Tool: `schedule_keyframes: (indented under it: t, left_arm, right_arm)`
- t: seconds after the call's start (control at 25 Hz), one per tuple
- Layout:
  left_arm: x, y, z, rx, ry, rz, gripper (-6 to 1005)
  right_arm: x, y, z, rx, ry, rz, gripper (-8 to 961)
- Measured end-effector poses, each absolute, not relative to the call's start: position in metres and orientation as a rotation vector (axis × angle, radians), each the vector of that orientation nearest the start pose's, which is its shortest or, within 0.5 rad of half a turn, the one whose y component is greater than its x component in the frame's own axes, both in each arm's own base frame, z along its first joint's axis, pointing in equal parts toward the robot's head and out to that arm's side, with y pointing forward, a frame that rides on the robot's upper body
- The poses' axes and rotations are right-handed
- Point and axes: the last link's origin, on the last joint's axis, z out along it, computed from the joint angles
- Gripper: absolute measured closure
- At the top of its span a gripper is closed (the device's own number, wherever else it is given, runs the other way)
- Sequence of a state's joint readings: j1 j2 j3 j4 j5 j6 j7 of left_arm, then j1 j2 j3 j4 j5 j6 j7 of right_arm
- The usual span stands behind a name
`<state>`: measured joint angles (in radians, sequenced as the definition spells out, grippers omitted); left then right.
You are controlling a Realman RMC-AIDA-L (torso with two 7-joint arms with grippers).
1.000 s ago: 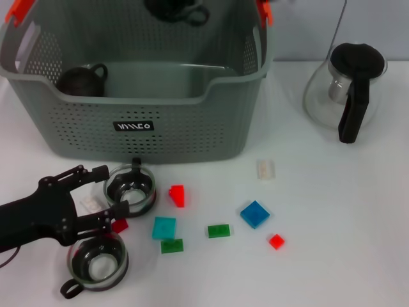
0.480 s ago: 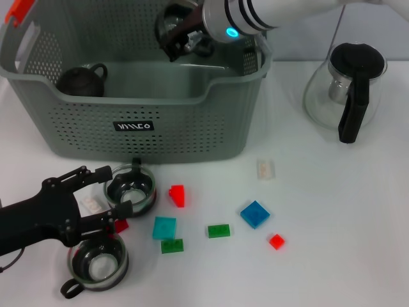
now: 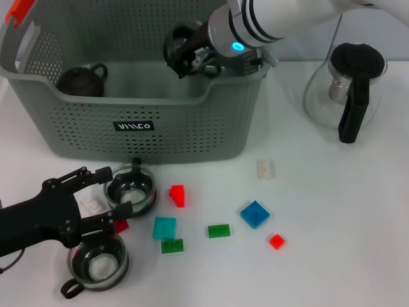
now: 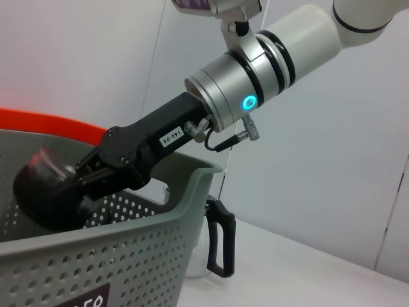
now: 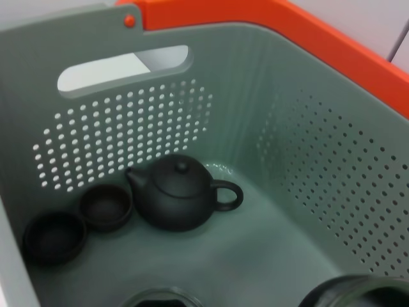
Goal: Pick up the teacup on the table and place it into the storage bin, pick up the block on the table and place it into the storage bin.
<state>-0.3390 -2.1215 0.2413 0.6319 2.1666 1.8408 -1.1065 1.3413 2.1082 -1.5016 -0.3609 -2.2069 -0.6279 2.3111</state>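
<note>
The grey perforated storage bin [image 3: 192,121] stands at the back left. My right gripper [image 3: 186,56] is shut on a dark teacup [image 3: 177,43] and holds it over the bin's right half; the left wrist view shows this grip [image 4: 73,185] on the cup [image 4: 41,195]. My left gripper [image 3: 115,190] is open well above the table at the front left, its fingers beside a glass teacup [image 3: 131,188]. A second glass teacup [image 3: 97,259] sits nearer. Several blocks lie on the table: red [image 3: 177,195], teal [image 3: 164,227], two green [image 3: 218,231], blue [image 3: 254,213], small red [image 3: 276,241].
A glass teapot [image 3: 345,89] with black lid and handle stands at the back right. Inside the bin lie a dark teapot [image 5: 176,195] and two small dark cups [image 5: 105,206]. A clear block [image 3: 265,168] lies in front of the bin's right corner.
My right arm has come down from the top edge, carrying the dark teacup lower and farther over the bin. My left gripper has barely moved.
</note>
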Motion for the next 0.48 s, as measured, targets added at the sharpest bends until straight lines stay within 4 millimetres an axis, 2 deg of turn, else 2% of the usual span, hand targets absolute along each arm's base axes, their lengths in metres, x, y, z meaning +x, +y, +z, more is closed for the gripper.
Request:
schedule_keyframes:
  t: [0.16,0.32,0.48]
  left_arm:
    - [-0.3188,0.2404,0.0185,-2.517,-0.628,-0.925,178]
    - [-0.3188,0.2404,0.0186,-2.517,-0.628,-0.926,179]
    - [-0.3190,0.2402,0.0186,-2.515,-0.630,-0.926,179]
  right_arm:
    - [0.0353,0.4694,-0.1106,-2.573,0.404,-0.071,887]
    - [0.0345,0.4704,-0.1085,-2.569,0.424,-0.060,676]
    - [0.0303,0.4718,-0.1047,-2.563,0.436,-0.019,587]
